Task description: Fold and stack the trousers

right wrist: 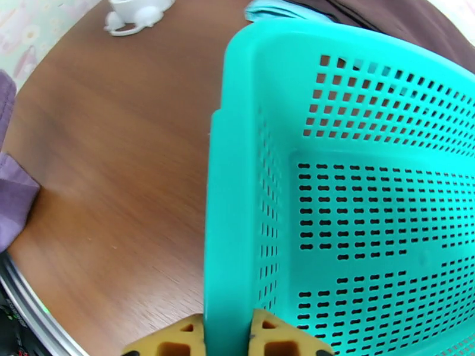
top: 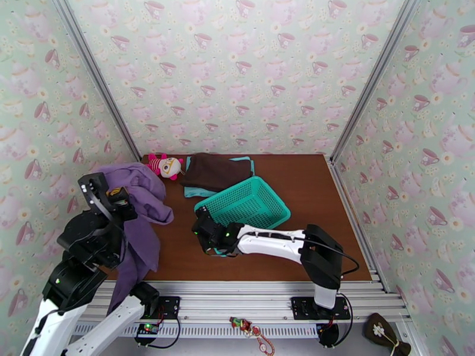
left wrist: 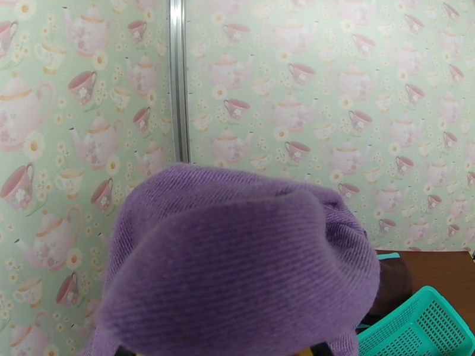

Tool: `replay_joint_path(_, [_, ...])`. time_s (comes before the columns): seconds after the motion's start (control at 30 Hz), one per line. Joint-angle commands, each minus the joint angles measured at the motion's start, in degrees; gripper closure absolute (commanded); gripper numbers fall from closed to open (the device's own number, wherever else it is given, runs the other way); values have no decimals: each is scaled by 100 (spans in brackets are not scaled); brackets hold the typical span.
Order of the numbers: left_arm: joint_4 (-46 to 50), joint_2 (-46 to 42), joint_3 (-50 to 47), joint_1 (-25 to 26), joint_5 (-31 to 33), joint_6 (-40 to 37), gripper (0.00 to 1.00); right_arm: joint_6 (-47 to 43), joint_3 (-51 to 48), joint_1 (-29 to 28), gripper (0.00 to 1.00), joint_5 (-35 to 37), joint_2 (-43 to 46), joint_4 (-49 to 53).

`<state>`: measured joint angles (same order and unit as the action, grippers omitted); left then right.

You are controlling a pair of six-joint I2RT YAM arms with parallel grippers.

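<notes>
The purple trousers (top: 144, 204) are bunched up at the table's left side, with one leg trailing down over the front edge. They hang from my raised left gripper (top: 120, 200), which is shut on them. In the left wrist view the trousers (left wrist: 237, 262) cover the fingers almost completely. My right gripper (top: 205, 225) is low on the table, shut on the near-left rim of the teal basket (top: 228, 192). In the right wrist view its fingertips (right wrist: 227, 334) pinch the basket wall (right wrist: 231, 173). A purple edge of the trousers (right wrist: 12, 197) lies at the left.
A dark brown garment (top: 214, 170) lies on a light teal cloth (top: 248, 161) at the back, behind the basket. A small stuffed doll (top: 166, 166) sits to its left. Patterned walls close in the table on three sides.
</notes>
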<state>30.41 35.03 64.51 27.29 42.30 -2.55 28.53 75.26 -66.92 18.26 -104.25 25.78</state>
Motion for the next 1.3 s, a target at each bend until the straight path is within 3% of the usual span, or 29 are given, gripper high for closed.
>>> replay_joint_path(0.0, [-595,-14,-25,-27,-247,9,100,423,-556,336,92,144,439,549])
replay_joint_path(0.23, [-622,-5,-122,-75,-393,17,100,371,-1176,1016,92,287,1356,958])
replay_joint_path(0.4, [-522,110,-73,-101,-723,20,100,-613,-1501,2227,92,-243,1663,508])
replay_joint_path(0.53, [-293,334,-35,-135,-1024,0,100,-1407,-1218,3192,92,-527,1488,140])
replay_joint_path(0.77, [509,1103,270,-168,-1954,12,100,-2118,423,4333,93,-1514,156,-161])
replay_joint_path(1.0, [788,1433,415,-178,-2687,84,100,-2054,2698,4924,93,-1651,-1619,493])
replay_joint_path(1.27, [283,1499,79,-176,-4712,-499,100,-1635,4879,5093,90,-1371,-3123,1405])
